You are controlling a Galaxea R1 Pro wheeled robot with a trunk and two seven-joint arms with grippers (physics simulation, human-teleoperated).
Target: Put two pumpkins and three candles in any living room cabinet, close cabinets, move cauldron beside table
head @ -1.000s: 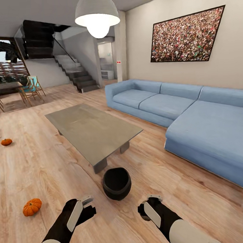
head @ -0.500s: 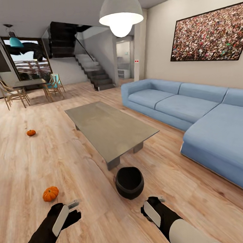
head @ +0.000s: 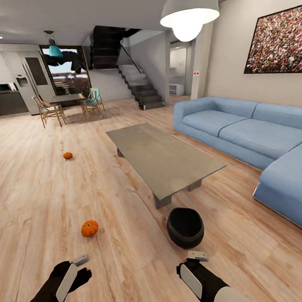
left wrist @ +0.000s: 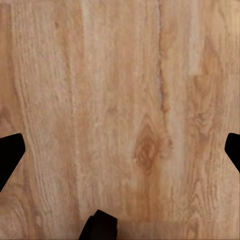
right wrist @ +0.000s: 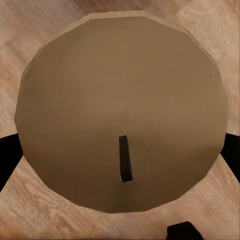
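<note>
Camera has swung left; cauldron [head: 185,227] and table [head: 165,159] sit unmoved.

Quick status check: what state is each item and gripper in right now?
Near pumpkin: on floor, not held.
Far pumpkin: on floor, not held.
Cauldron: upright on floor beside table.
Candle: between the right gripper's fingers, unlit.
Left gripper: open, nothing held.
</note>
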